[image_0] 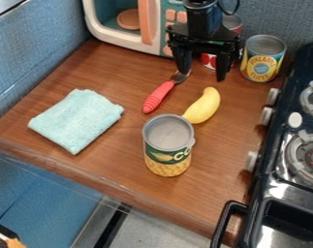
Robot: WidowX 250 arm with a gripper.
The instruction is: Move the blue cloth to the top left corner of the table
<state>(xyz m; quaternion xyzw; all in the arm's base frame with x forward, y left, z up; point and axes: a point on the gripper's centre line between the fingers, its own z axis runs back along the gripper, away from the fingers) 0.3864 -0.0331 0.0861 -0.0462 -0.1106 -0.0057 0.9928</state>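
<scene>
Cloth (76, 120), pale blue and folded into a thick square, lies flat on the left of the table (217, 150), nearer its front edge than the top left corner beside the toy oven (144, 24). Light and soft, with a nap that should resist slipping, it looks unbreakable but likely to unfold or droop; a deep pinch near the middle, through all layers, would probably hold best. Right of it lies a red-handled utensil (160, 96), then a can (168, 145) standing upright. The gripper (203, 75) hangs at the upper centre, fingers spread wide, holding nothing. A banana (202, 106) lies below it; at far right is the stove (285, 193).
</scene>
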